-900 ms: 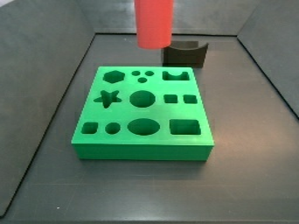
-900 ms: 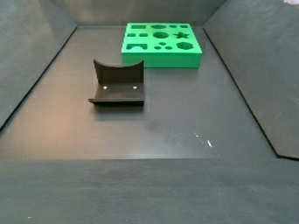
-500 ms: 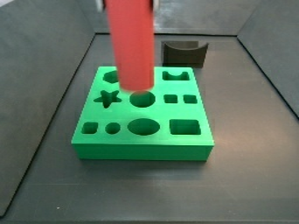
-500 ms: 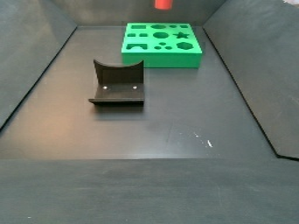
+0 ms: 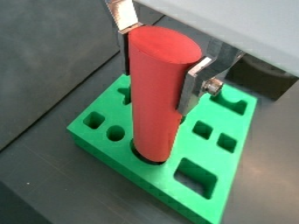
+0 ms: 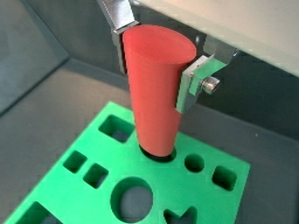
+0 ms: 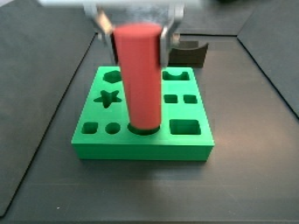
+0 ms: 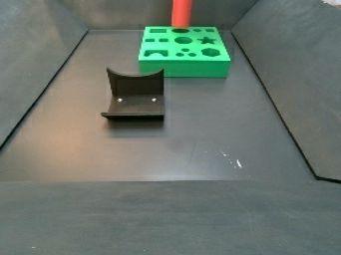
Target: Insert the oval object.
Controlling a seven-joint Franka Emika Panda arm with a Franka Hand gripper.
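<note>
The oval object [image 7: 140, 83] is a tall smooth red peg held upright. My gripper [image 7: 138, 31] is shut on its upper end, one silver finger on each side, as both wrist views show [image 5: 162, 61] [image 6: 156, 61]. The peg [image 5: 155, 105] [image 6: 155, 105] stands over the green block [image 7: 140, 149], and its lower end is just above the oval hole in the middle of the block's front row. In a side view only the peg's lower part [image 8: 180, 12] shows, at the top edge above the block [image 8: 186, 68].
The green block [image 5: 93, 131] [image 6: 59, 188] has several other shaped holes around the peg. The dark fixture [image 8: 134, 95] [image 7: 187, 52] stands on the floor beyond the block. Dark walls close in the floor on the sides.
The peg has come down and moved toward the block's front row. Its lower end is now just above the oval hole, and the gripper has dropped into the side view.
</note>
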